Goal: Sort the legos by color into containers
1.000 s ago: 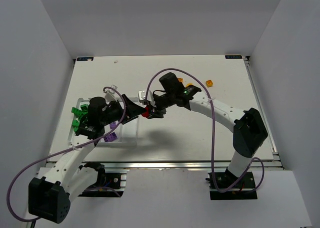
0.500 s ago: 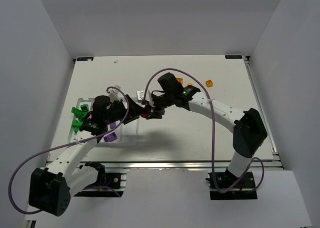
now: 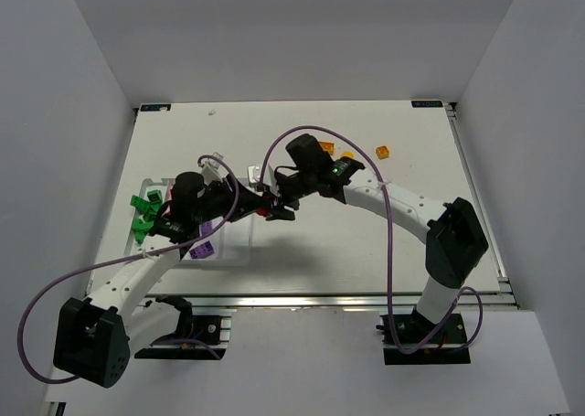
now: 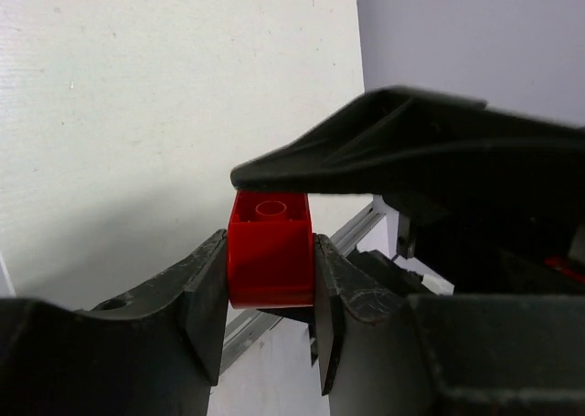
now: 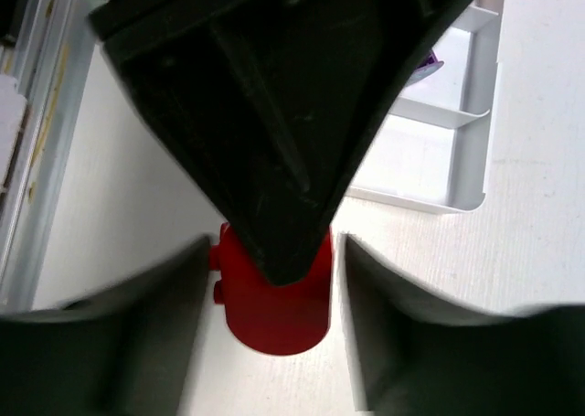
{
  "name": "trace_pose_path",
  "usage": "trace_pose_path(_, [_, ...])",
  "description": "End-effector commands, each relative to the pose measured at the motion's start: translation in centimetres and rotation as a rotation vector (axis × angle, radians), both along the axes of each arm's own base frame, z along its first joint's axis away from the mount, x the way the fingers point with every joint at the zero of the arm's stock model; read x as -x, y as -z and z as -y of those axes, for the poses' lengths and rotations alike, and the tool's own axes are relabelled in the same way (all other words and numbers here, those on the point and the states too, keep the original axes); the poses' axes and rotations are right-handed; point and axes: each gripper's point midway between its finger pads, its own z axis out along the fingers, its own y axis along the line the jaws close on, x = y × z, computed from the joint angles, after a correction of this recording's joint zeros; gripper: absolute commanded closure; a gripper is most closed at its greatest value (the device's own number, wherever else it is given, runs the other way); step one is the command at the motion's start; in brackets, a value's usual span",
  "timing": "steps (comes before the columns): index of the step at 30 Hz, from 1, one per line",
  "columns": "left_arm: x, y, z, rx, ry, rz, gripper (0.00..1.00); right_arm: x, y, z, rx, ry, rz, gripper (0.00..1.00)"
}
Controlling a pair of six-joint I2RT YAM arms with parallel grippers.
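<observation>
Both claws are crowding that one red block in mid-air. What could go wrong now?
The red brick is pinched in the left gripper, with the right gripper flanking it too. If one pulls away clumsily, the brick could twist loose and fall on the table, beside the tray rather than in it. The crowded fingers could also collide.

Bright, even light from above; soft grey shadows fall toward near edge of white table [image 3: 238, 133]. Top view sharp. Right wrist view foreground blurred, dark.
</observation>
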Motion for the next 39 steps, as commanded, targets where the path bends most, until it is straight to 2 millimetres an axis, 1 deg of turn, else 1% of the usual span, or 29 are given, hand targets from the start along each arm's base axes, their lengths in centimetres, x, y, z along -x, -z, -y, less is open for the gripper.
trace_pose_path(1, [0.6,-1.0,0.4,-0.011,0.054,0.043,0.89,-0.8,-2.1,-0.8,-0.063,0.021,0.050,0.30])
trace_pose_path(2, [0.8,-0.8,0.3,-0.032,0.062,0.040,0.91,-1.0,-2.1,-0.7,-0.063,0.030,0.061,0.14])
trace_pose_path(3, [0.6,-0.9,0.2,-0.043,0.065,0.059,0.92,-0.9,-2.2,-0.7,-0.065,0.030,0.063,0.13])
trace_pose_path(4, [1.0,-0.5,0.1,-0.064,0.072,0.036,0.92,-1.1,-1.8,-0.6,-0.055,0.041,0.067,0.11])
trace_pose_path(5, [1.0,-0.3,-0.1,-0.085,0.069,0.031,0.93,-1.3,-1.7,-0.4,-0.051,0.052,0.071,0.11])
trace_pose_path(7, [0.8,0.3,-1.2,-0.171,0.045,0.020,0.94,-2.0,-1.0,0.2,-0.027,0.089,0.084,0.11])
trace_pose_path(8, [0.7,0.6,-1.7,-0.210,0.030,0.014,0.94,-2.3,-1.1,0.5,-0.026,0.103,0.094,0.11])
trace_pose_path(9, [0.5,1.4,-3.1,-0.295,-0.010,-0.013,0.99,-2.7,-0.8,0.9,-0.016,0.124,0.106,0.11])
trace_pose_path(10, [0.1,1.9,-4.3,-0.340,-0.050,-0.036,1.00,-3.3,-0.7,1.5,-0.009,0.141,0.112,0.10])
trace_pose_path(11, [-0.2,2.5,-5.5,-0.388,-0.083,-0.062,1.00,-3.2,-0.3,2.3,0.002,0.146,0.114,0.10])
trace_pose_path(12, [0.0,3.8,-7.5,-0.477,-0.129,-0.108,1.00,-3.5,-0.1,2.9,0.012,0.146,0.140,0.11])
trace_pose_path(13, [-0.6,3.7,-9.3,-0.515,-0.187,-0.123,1.00,-3.8,0.3,3.7,0.024,0.155,0.148,0.11])
trace_pose_path(14, [-0.8,4.1,-10.6,-0.557,-0.225,-0.140,1.00,-3.5,0.7,4.5,0.037,0.155,0.152,0.11])
trace_pose_path(15, [-0.5,4.7,-12.0,-0.617,-0.242,-0.166,1.00,-3.4,1.1,5.1,0.049,0.141,0.157,0.11])
trace_pose_path(16, [-1.3,4.3,-14.3,-0.675,-0.323,-0.170,1.00,-3.6,1.4,5.9,0.057,0.143,0.150,0.11])
trace_pose_path(17, [-1.5,4.3,-15.4,-0.711,-0.350,-0.183,1.00,-3.4,1.5,6.5,0.062,0.138,0.142,0.11])
trace_pose_path(18, [-1.4,4.8,-16.7,-0.776,-0.372,-0.211,1.00,-2.8,1.6,6.9,0.065,0.123,0.113,0.13])
trace_pose_path(19, [-1.8,4.7,-18.2,-0.835,-0.418,-0.217,1.00,-3.0,1.8,7.4,0.069,0.131,0.100,0.16])
trace_pose_path(20, [-2.3,4.1,-18.8,-0.865,-0.438,-0.212,1.00,-2.8,1.8,7.6,0.068,0.129,0.091,0.20])
trace_pose_path(21, [-2.4,4.7,-19.4,-0.910,-0.431,-0.241,1.00,-2.7,1.8,7.8,0.066,0.127,0.076,0.35])
trace_pose_path(23, [-3.1,4.4,-20.6,-0.973,-0.460,-0.245,1.00,-2.6,1.8,8.1,0.066,0.132,0.060,0.54])
trace_pose_path(24, [-3.3,4.5,-21.0,-1.000,-0.460,-0.251,1.00,-2.6,1.8,8.1,0.064,0.131,0.057,0.70])
trace_pose_path(26, [-3.9,4.9,-21.9,-1.046,-0.475,-0.268,1.00,-2.6,1.6,8.2,0.060,0.139,0.054,0.84])
trace_pose_path(27, [-4.3,4.6,-22.1,-1.060,-0.481,-0.257,1.00,-2.7,1.5,8.2,0.059,0.141,0.056,0.89])
trace_pose_path(32, [-4.9,5.9,-23.5,-1.125,-0.479,-0.297,1.00,-3.4,1.5,8.5,0.054,0.169,0.044,0.89])
trace_pose_path(37, [-6.5,6.2,-23.9,-1.130,-0.479,-0.273,1.00,-3.5,1.8,8.8,0.056,0.180,0.027,0.88])
trace_pose_path(39, [-6.9,6.8,-23.9,-1.142,-0.460,-0.279,1.00,-3.4,1.7,8.8,0.055,0.180,0.026,0.87])
